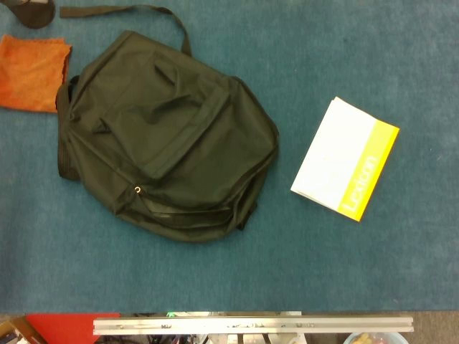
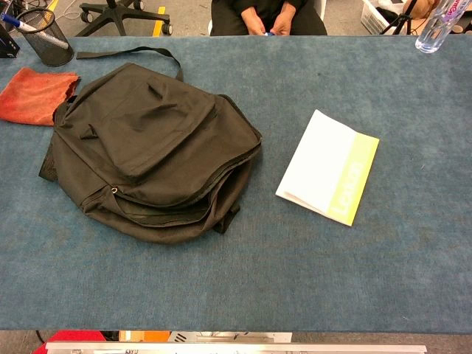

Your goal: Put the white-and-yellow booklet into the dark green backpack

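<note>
Progress: nothing done yet as far as pics show; booklet not in bag, whole task left ( pick up booklet, insert).
Booklet: flat white paper booklet w/ yellow strip along one edge [image 1: 345, 158], lying on blue felt-like table cover [image 1: 401, 265], right of the bag, well apart from it, not touching.
Booklet axis: long axis runs diagonal in head view, near-left corner to far-right corner; yellow printed strip on the right long edge, facing away from bag; white side nearer the bag.
Bag: dark green soft fabric backpack [image 1: 166, 136], lying flat, front pocket up, strap trailing at far edge. Main zip is open, mouth gaping at the near side; gold zip pull [image 1: 137, 190] at near-left side.
Left hand: not seen in either view; state can't be told.
Right hand: same, not seen.
Other: orange cloth [image 1: 30, 72] far-left, just beside bag; black mesh pen cup [image 2: 44, 35] far-left corner; clear plastic bottle [image 2: 434, 26] far-right corner.
Judgement: the bag is already unzipped.
</note>
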Controlling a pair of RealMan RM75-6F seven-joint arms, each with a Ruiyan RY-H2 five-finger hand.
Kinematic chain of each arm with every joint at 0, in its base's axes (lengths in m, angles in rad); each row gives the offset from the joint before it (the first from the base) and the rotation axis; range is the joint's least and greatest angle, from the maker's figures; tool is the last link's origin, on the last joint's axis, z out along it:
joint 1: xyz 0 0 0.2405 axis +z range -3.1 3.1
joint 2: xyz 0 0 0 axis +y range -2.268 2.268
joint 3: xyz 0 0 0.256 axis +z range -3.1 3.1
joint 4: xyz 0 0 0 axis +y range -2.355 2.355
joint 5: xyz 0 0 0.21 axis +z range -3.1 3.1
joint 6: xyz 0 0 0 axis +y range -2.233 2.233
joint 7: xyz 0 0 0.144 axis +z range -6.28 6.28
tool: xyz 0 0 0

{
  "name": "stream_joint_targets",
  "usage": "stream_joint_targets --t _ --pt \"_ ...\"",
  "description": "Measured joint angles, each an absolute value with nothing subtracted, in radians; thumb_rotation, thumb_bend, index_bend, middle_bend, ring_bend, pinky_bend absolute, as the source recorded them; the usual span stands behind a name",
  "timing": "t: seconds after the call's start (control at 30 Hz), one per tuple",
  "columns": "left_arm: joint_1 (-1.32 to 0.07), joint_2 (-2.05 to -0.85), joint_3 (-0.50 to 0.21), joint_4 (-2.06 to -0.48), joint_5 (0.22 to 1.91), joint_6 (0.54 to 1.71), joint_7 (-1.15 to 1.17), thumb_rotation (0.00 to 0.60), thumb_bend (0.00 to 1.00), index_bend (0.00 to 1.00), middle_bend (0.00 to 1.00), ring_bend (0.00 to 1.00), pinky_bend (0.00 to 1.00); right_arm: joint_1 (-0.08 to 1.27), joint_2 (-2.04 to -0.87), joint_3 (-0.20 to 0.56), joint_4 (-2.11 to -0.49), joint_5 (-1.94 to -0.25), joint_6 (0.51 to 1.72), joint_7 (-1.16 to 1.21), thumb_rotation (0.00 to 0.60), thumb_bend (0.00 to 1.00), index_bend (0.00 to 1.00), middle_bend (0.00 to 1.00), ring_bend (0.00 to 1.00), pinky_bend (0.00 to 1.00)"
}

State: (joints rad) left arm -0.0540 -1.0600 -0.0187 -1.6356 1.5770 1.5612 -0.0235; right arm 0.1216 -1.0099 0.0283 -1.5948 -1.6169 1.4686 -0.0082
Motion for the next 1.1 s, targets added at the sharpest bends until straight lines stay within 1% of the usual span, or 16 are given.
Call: stream_joint_targets --t 0.37,0.53,0.7,0.77,0.83,0.97,1.1 --pt "-0.049 -1.056 -0.018 -1.645 1.576 1.565 -0.022 0.600 0.26 0.28 0.19 0.11 0.07 0.155 -1.018 0.021 -1.583 -1.652 1.433 -0.008 0.600 0.26 0.20 0.37 0.28 0.39" --pt "-0.047 -1.055 -0.015 -1.646 1.583 1.569 -0.023 0.600 0.26 0.28 0.19 0.11 0.07 0.201 -1.033 0.013 -1.562 -1.692 1.377 -0.026 0.600 0.26 0.20 0.37 0.28 0.39" --pt "-0.040 -1.050 -0.009 -1.648 1.587 1.574 -0.030 0.600 0.26 0.28 0.19 0.11 0.07 0.269 -1.094 0.006 -1.518 -1.739 1.298 -0.076 0.600 0.25 0.20 0.35 0.25 0.39" --pt "-0.037 -1.048 -0.008 -1.648 1.587 1.579 -0.035 0.600 0.26 0.28 0.19 0.11 0.07 0.296 -1.123 0.003 -1.492 -1.759 1.275 -0.105 0.600 0.20 0.20 0.34 0.23 0.39" --pt "-0.031 -1.046 -0.006 -1.648 1.587 1.585 -0.043 0.600 0.26 0.28 0.19 0.11 0.07 0.317 -1.151 0.001 -1.466 -1.771 1.252 -0.130 0.600 0.13 0.20 0.32 0.20 0.36" --pt "-0.016 -1.039 0.000 -1.641 1.583 1.598 -0.062 0.600 0.26 0.28 0.19 0.11 0.07 0.352 -1.215 -0.006 -1.419 -1.779 1.191 -0.157 0.600 0.11 0.20 0.30 0.18 0.33" --pt "-0.006 -1.035 0.006 -1.635 1.583 1.601 -0.073 0.600 0.26 0.28 0.19 0.11 0.07 0.382 -1.273 -0.015 -1.366 -1.783 1.150 -0.170 0.600 0.11 0.20 0.29 0.18 0.33"
